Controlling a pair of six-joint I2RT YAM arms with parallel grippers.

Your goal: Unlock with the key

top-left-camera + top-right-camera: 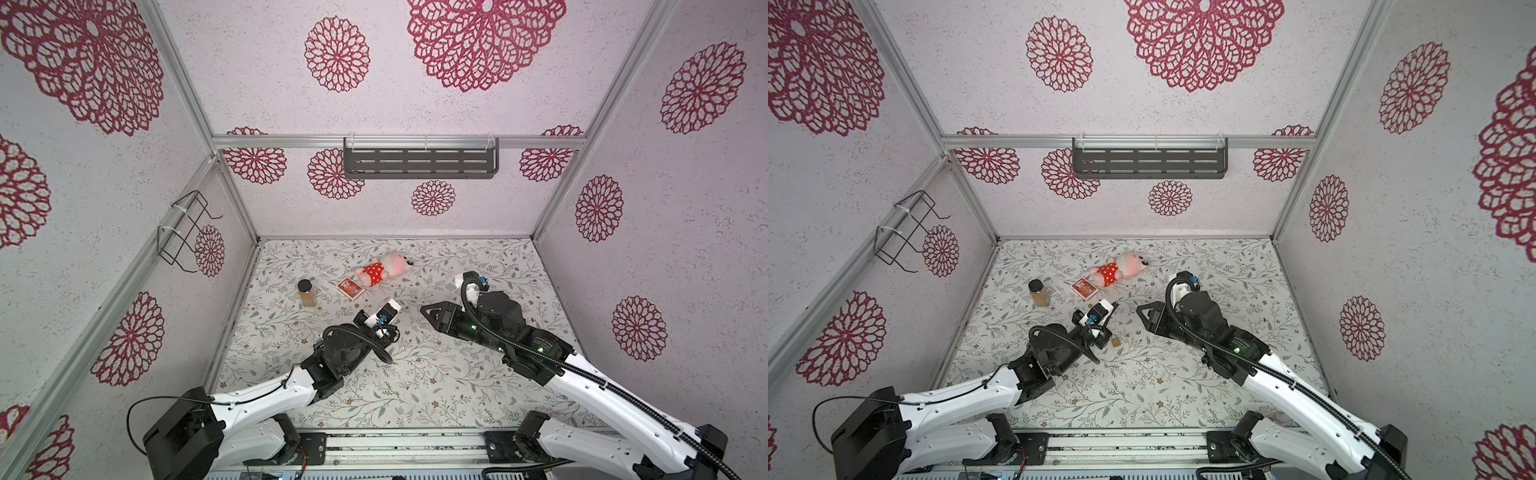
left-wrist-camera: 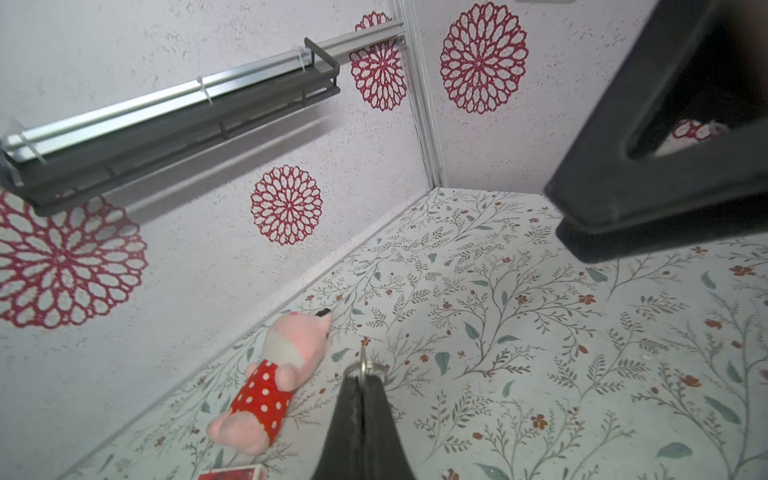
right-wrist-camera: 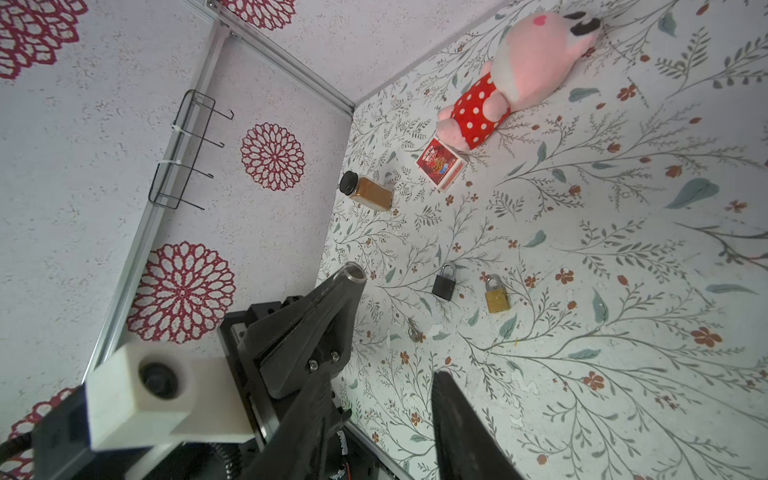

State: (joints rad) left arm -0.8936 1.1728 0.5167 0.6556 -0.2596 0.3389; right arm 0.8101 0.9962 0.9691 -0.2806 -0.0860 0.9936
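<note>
My left gripper [image 2: 363,375] is shut on the key [image 2: 363,360]; a metal ring and a thin blade stick out past its tips. The right wrist view shows this gripper [image 3: 352,275] raised above the table. A black padlock [image 3: 444,282] and a brass padlock [image 3: 496,295] lie side by side on the floral table, shackles closed. The brass padlock [image 1: 1116,341] peeks out beside the left arm in a top view. Another small key [image 3: 412,331] lies on the table near them. My right gripper [image 3: 382,386] is open and empty, apart from the locks, and its tip [image 1: 424,311] points left.
A pink plush in a red dotted dress [image 1: 384,270], a red card box [image 1: 350,288] and a spice jar [image 1: 306,293] sit toward the back left. A grey shelf [image 1: 419,162] hangs on the back wall and a wire rack [image 1: 183,232] on the left wall.
</note>
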